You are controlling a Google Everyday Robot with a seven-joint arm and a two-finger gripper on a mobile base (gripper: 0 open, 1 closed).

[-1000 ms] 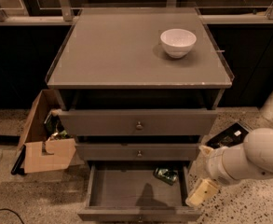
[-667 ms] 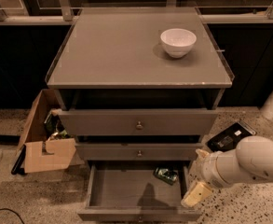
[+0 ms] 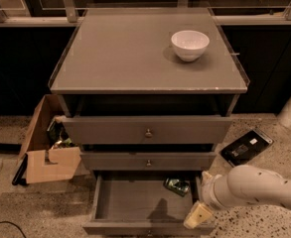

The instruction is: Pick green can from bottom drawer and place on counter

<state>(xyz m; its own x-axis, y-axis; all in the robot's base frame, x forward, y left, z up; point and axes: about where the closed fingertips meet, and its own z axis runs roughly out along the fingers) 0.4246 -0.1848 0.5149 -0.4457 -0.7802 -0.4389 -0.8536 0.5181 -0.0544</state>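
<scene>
The green can (image 3: 177,186) lies on its side at the back right of the open bottom drawer (image 3: 130,205), partly under the drawer above. My gripper (image 3: 198,215) reaches in from the right on a white arm and hangs over the drawer's front right corner, a little in front of and to the right of the can, not touching it. The counter (image 3: 130,53) is the wide grey top of the cabinet, with a clear raised rim.
A white bowl (image 3: 190,44) stands on the counter at the back right. Two shut grey drawers (image 3: 148,131) sit above the open one. An open cardboard box (image 3: 48,150) stands on the floor to the left. A dark flat device (image 3: 247,147) lies on the floor to the right.
My arm and gripper have moved a little to the left and lower, over the drawer's front right corner. The can and bowl have not moved.
</scene>
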